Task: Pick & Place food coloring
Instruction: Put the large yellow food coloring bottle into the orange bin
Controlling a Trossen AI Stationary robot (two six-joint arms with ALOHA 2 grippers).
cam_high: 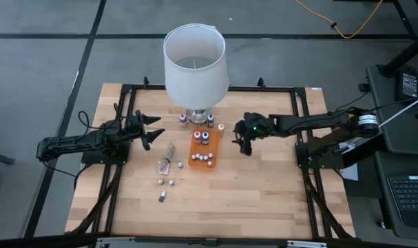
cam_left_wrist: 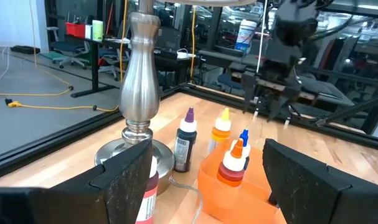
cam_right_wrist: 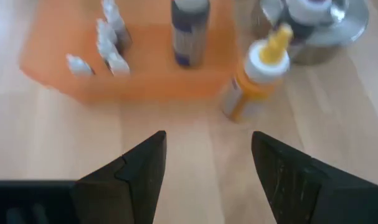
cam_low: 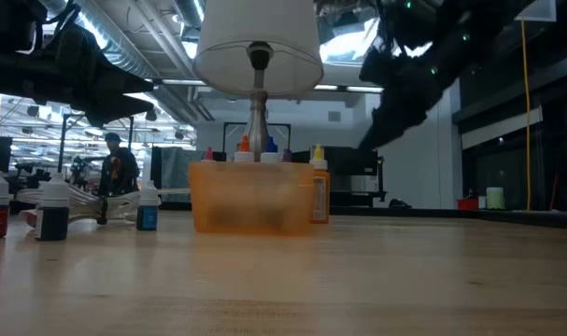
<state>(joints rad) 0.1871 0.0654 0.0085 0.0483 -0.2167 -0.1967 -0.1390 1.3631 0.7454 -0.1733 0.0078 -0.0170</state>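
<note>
Bottles of food coloring sit in three groups: a few upright in the orange tray (cam_high: 204, 157) at mid-table, some on the wood around the lamp (cam_high: 195, 65) base behind it, and loose ones (cam_high: 166, 182) on the bare wood near the front-left, beside the lamp's bundled cord.

Right gripper (cam_high: 244, 142) hovers above the table just right of the tray, jaws apart and empty. Its wrist view looks down on a yellow-capped bottle (cam_right_wrist: 256, 78) standing on the wood next to the tray's edge. Left gripper (cam_high: 148, 129) hangs off the tray's left, near the lamp, also open with nothing between its fingers.

This looks like the approach step of a pick, with the yellow-capped bottle the likely target for the right arm. Next it would need to drop down with the fingers straddling that bottle, then close gently; the bottle is small and narrow, so a glancing touch could tip it against the tray or lamp base.
</note>
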